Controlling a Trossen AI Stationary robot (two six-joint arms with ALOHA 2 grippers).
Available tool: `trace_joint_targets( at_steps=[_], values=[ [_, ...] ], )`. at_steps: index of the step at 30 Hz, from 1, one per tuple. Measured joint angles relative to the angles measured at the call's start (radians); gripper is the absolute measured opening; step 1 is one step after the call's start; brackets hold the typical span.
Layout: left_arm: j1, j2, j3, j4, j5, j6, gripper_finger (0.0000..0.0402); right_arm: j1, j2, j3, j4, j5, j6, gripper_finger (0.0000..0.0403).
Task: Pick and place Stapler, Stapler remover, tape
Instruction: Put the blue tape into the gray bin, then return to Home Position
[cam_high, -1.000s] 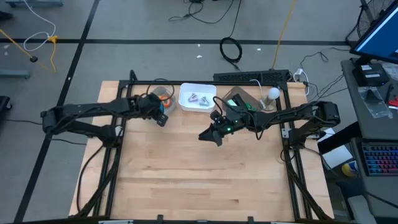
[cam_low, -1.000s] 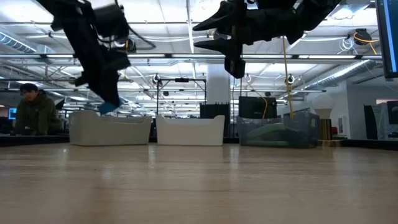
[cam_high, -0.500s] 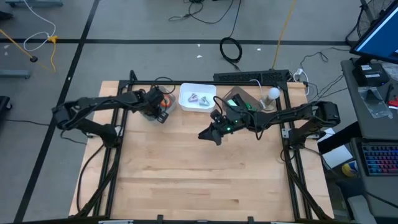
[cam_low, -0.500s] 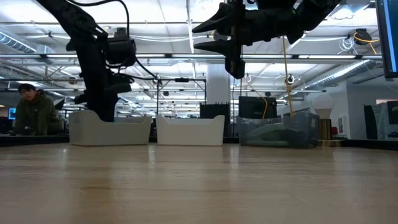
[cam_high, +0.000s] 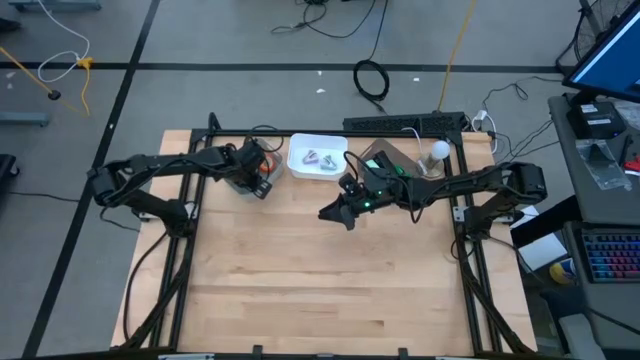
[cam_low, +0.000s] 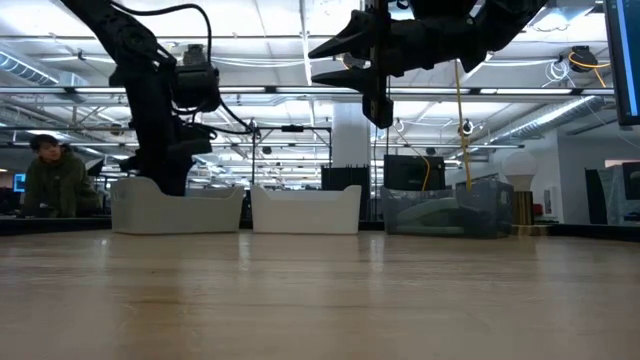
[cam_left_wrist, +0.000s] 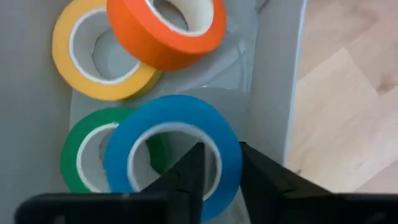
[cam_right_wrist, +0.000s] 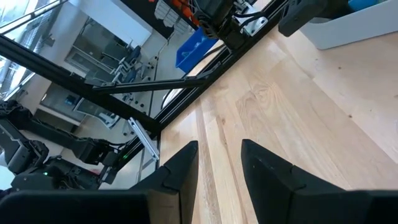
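My left gripper (cam_left_wrist: 222, 177) is down inside the far-left tray (cam_left_wrist: 273, 93), letting go of the blue tape roll (cam_left_wrist: 174, 111). That roll lies over the green roll (cam_left_wrist: 78, 155). The yellow roll (cam_left_wrist: 68, 68) and the orange roll (cam_left_wrist: 155, 43) lie beside them in the same tray, the orange leaning on the yellow. In the high view this gripper (cam_high: 258, 180) is at the tray's near side. My right gripper (cam_high: 335, 212) hangs open above the table's middle and holds nothing. Small purple and green pieces (cam_high: 318, 158) lie in the white middle tray. My left gripper is loosening from the blue roll's wall (cam_left_wrist: 225, 163), one finger (cam_left_wrist: 186, 174) inside the ring's hole and the other (cam_left_wrist: 264, 180) outside. The fingers come from above, pointing down. The roll sits nearly flat, resting on the green roll inside the tray.
Three containers stand in a row along the far edge: the tape tray (cam_low: 178, 205), the white tray (cam_low: 305, 208) and a clear bin (cam_low: 445, 215). A white bulb-shaped lamp (cam_high: 438, 150) stands at the far right. A person (cam_low: 55, 175) sits beyond the table. Bare wood fills the near half.
My left gripper has gone down into the tape tray with the blue roll. The roll hung clear above the tray's rim a second ago and now rests on the green roll.
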Motion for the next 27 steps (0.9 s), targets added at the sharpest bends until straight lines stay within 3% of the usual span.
trace_joint_targets(
  at_steps=[5,14,27],
  values=[
    [0.0,-0.001,0.0,-0.002,0.0,0.002,0.0139,0.0,0.0,0.0,0.0,-0.001,-0.001,0.0116],
    [0.003,-0.016,0.0,-0.002,0.002,-0.003,0.0188,0.0,0.0,0.0,0.0,-0.002,0.0,0.0116],
    [0.071,-0.22,0.0,-0.011,0.155,-0.011,0.0201,0.0,0.0,0.001,0.001,-0.005,0.0,0.0116]
  ],
)
